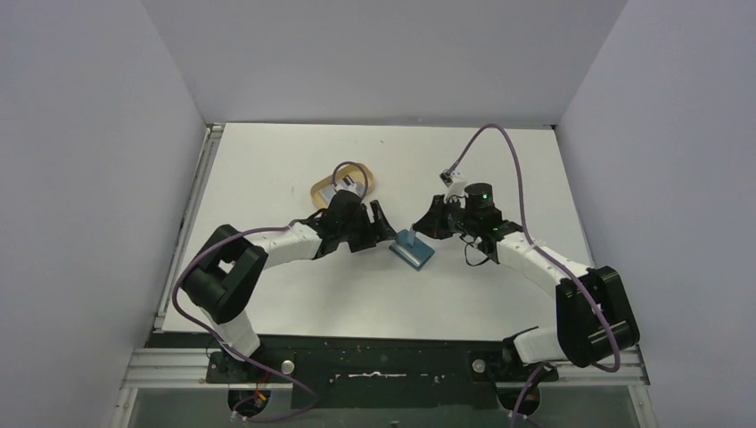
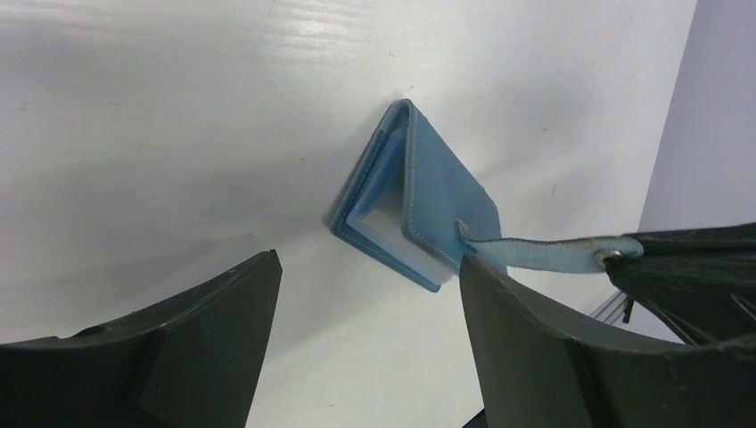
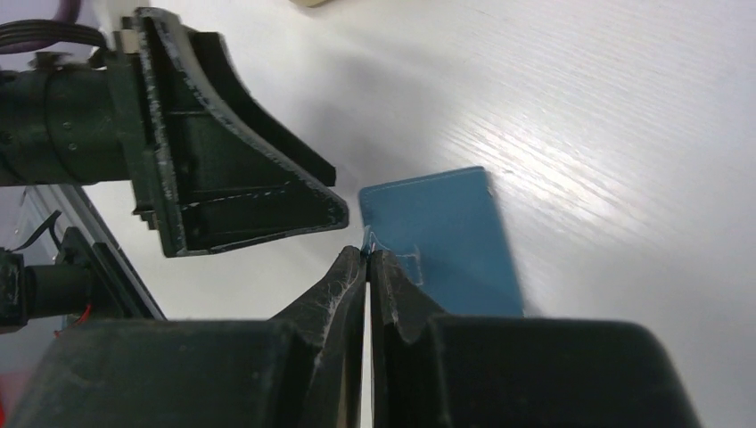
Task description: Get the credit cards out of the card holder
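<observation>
Currently one tan oval tray (image 1: 318, 189) is lying toward the far edge of the worktop (image 1: 499, 160), left of centre, partly hidden behind the left wrist. Just nearer, the left gripper (image 1: 385, 225) is hanging with its two fingers (image 2: 214, 339) spread wide, gripping nothing and pointing at the single teal card holder (image 1: 414, 249). That card holder is sitting near the middle of the worktop, between the two grippers, partly open, with pale blue inner pockets showing at its open end. How many credit cards are sitting inside cannot be told. Its one snap tab (image 2: 535, 252) is stretching out taut to the right, where the right gripper (image 3: 367, 259) is pinching it, fingers pressed together on the strap's end. Both arms are curving in from the near edge.
</observation>
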Robot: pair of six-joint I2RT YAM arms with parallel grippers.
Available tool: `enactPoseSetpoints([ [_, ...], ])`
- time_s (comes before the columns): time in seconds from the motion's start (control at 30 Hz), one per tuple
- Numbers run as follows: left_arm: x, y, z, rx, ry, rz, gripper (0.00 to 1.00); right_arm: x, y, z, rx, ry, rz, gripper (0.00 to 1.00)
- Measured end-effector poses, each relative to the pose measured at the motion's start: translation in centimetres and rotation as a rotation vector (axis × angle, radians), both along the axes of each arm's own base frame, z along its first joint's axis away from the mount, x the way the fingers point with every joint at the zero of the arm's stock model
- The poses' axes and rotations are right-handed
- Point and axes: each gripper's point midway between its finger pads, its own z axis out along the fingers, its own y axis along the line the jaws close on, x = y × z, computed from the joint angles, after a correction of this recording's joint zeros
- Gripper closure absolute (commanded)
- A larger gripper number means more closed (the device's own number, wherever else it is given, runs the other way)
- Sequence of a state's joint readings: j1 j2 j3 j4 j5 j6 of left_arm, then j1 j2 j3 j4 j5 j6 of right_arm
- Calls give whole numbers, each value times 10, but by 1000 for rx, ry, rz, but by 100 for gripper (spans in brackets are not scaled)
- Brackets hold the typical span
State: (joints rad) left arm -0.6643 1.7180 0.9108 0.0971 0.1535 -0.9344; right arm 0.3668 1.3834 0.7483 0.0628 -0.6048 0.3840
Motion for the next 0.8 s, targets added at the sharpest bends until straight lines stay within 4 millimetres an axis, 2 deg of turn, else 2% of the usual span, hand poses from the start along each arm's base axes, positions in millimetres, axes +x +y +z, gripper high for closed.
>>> enactPoseSetpoints([
  [0.17,-7,-6,-12,13,22,-18,28,5,-29,-13,-23,28,-122,100],
  [0.33,-11,-8,-23,29,44,-26,28,21,-69,4,-34,-16,-288,100],
  [0.4,-9,-9,-21,28,39,-28,28,29,-89,11,-53,-31,-373,100],
  [0.5,-4,-13,-14,22,22,-33,28,39,-119,10,-99,-16,-502,100],
  [0.6,0,-16,-7,16,4,-39,28,47,-145,-1,-150,34,-607,100],
  [0.7,2,-17,-5,20,-4,-46,28,47,-166,-28,-238,128,-690,100],
  [0.8,0,-15,-7,33,2,-52,28,34,-181,-61,-340,239,-742,100],
])
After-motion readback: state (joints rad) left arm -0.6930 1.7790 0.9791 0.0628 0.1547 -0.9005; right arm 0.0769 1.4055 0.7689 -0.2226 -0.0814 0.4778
